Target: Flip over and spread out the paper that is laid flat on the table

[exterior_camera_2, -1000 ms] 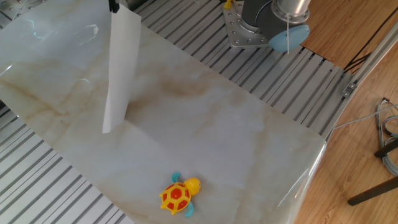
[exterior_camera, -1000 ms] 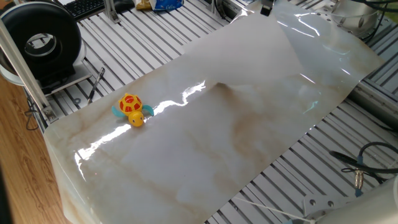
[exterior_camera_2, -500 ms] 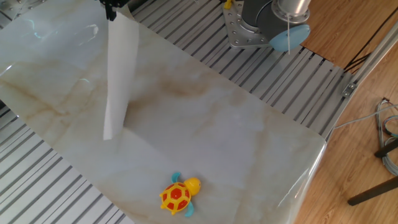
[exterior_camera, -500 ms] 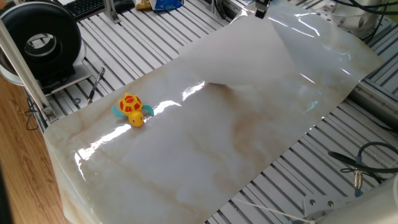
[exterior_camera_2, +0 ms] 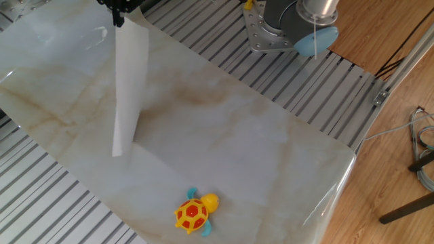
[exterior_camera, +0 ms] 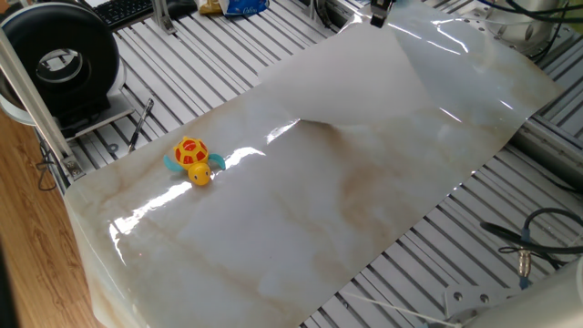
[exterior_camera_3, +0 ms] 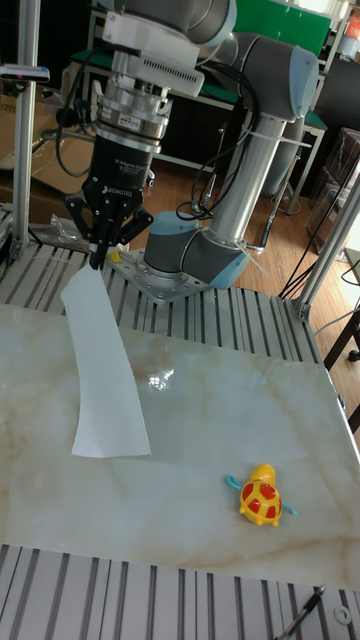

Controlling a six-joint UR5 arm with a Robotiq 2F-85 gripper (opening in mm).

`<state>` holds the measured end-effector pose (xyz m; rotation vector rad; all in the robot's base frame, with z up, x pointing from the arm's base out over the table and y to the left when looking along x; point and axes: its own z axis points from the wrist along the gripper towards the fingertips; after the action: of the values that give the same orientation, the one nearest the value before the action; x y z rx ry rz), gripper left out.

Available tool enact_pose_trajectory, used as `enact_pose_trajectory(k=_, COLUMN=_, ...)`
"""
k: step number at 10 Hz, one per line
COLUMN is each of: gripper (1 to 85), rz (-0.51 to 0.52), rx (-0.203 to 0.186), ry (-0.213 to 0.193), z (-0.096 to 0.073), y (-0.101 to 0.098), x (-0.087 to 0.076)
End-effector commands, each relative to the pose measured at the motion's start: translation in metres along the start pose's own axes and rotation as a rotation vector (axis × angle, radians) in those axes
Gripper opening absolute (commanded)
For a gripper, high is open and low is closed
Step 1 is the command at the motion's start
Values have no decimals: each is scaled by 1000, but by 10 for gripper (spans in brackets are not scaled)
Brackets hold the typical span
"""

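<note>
The jaws are clamped on the paper's (exterior_camera_3: 104,370) top corner, its lower edge touching the table (exterior_camera_3: 220,480).

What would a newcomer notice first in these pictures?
First, the paper: the gripper holds it by its top edge, so the sheet hangs down, its lower edge resting on the table. Next, the bright toy turtle, alone near the table's front edge in the tall view.
</note>
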<state>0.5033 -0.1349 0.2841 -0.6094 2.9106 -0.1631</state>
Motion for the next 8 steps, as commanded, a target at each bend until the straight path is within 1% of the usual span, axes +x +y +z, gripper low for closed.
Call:
enact_pose_trajectory(k=1, gripper=13, rz=-18, rx=12, ry=-3, z=-3, y=-4, x=1)
enact_pose_trajectory(k=3, gripper=13, rz=-15, rx=10, ry=0, z=-9, y=-4, x=4)
enact_pose_trajectory(k=5, gripper=13, rz=-34, rx=9, ry=3, z=-23, y=-4, x=11)
enact_pose_trajectory(k=6, gripper=13, rz=-45, rx=22, ry=9, z=-29, y=-7, x=14)
enact_pose_trajectory(k=7, gripper=13, rz=-65, rx=52, ry=15, z=-35, y=-14, x=16)
enact_pose_trajectory(k=8, gripper=13, rz=-71, rx=60, ry=15, z=-39, y=-15, x=15)
